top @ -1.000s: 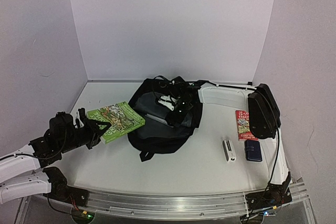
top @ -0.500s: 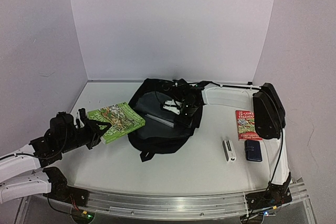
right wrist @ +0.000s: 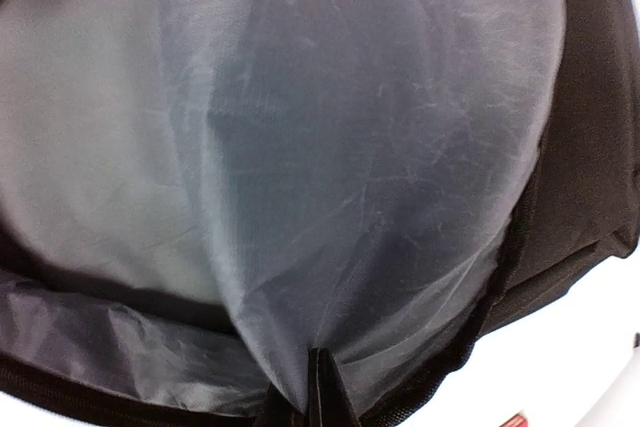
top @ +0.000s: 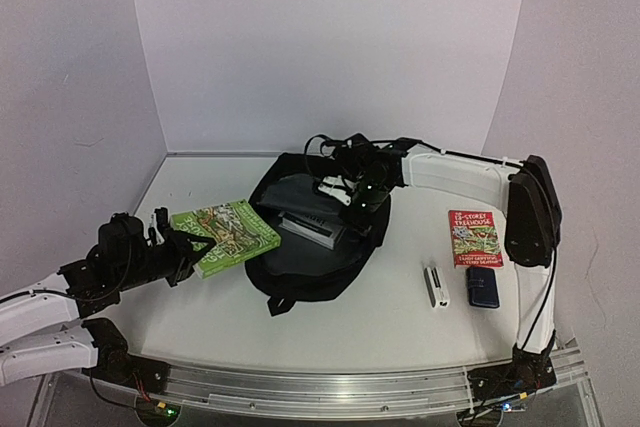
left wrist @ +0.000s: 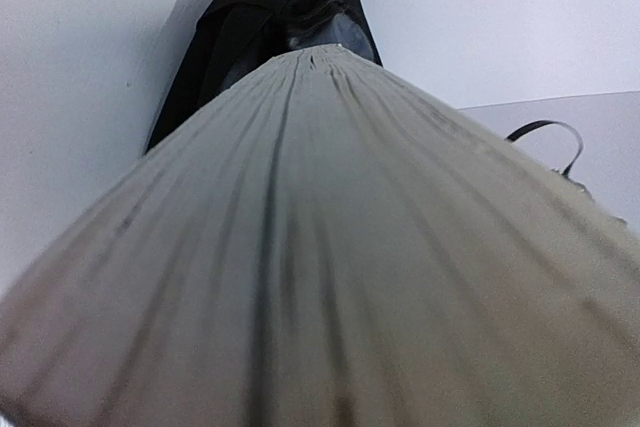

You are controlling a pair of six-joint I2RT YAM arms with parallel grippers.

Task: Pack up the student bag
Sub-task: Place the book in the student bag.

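Large black fabric student bag (top: 300, 272) open at centre, right tool (top: 350, 197) pinching its far rim, left tool (top: 190, 245) clamped on green paperback book (top: 228, 232) at its left.

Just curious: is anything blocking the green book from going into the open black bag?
Nothing visible does. The green book, in the left gripper, is right beside the student bag, whose mouth the right gripper holds open.
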